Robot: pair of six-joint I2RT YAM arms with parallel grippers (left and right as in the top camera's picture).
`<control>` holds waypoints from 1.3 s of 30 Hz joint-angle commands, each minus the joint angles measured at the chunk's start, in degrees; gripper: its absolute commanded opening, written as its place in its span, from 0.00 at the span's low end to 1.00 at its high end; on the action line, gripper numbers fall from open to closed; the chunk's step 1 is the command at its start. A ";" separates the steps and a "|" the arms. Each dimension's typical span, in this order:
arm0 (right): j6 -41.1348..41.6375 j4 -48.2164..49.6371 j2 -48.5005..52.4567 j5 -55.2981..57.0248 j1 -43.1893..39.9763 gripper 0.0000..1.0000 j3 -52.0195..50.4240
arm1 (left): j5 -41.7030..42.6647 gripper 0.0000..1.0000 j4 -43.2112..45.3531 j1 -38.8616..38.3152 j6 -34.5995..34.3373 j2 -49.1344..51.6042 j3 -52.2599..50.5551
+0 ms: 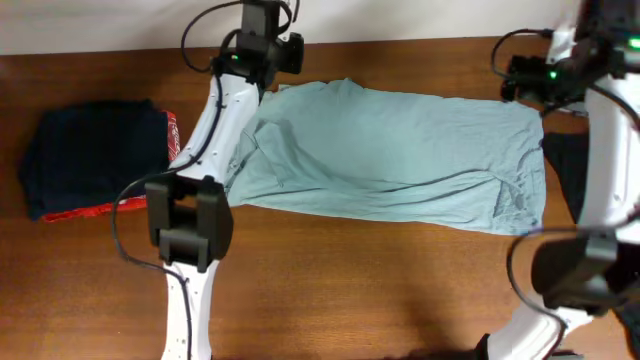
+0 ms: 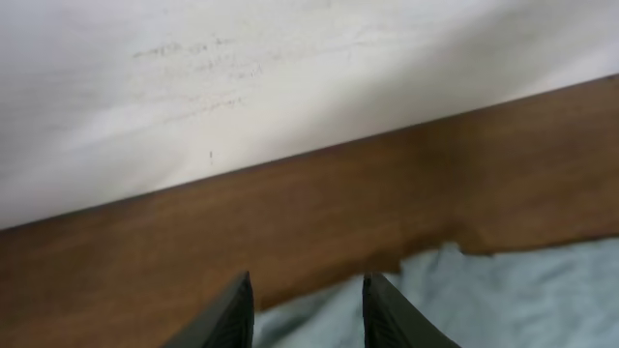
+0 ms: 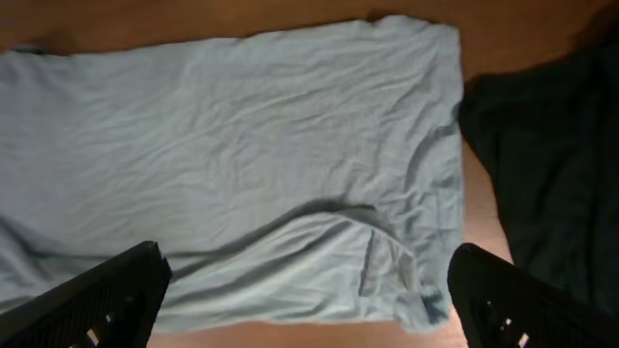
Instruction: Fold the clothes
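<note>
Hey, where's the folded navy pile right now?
Overhead view: the folded pile sits on the table's left side, just outside the left arm, with the T-shirt spread on that arm's other side.

Your overhead camera looks straight down on the table (image 1: 380, 290). Your left wrist camera sits well above the table, facing the far edge and the white wall (image 2: 242, 87). The right wrist camera looks down from higher up (all three share the T-shirt (image 3: 222, 145)).

Left arm stretched forward, left pincer (image 2: 308, 314) raised, jaws narrowly apart; right arm up, right pincer (image 3: 309, 295) pointing down, jaws spread wide, empty
</note>
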 commanded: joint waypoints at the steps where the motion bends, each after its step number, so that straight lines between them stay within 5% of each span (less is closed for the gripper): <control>1: -0.20 0.76 3.96 1.33 -0.59 0.96 0.61 | -0.55 0.37 4.31 -0.39 0.92 3.41 0.66; 22: -1.75 5.53 6.14 -0.17 -8.83 0.98 0.61 | 0.70 0.36 4.98 -0.98 1.99 15.56 0.68; 29: -2.80 5.75 6.88 0.02 -8.87 0.98 0.59 | -1.68 0.01 -1.11 -0.96 1.97 15.56 0.68; 39: -2.80 10.29 11.76 -0.13 -8.87 0.98 0.50 | -5.77 0.00 -19.06 0.15 0.00 15.45 16.09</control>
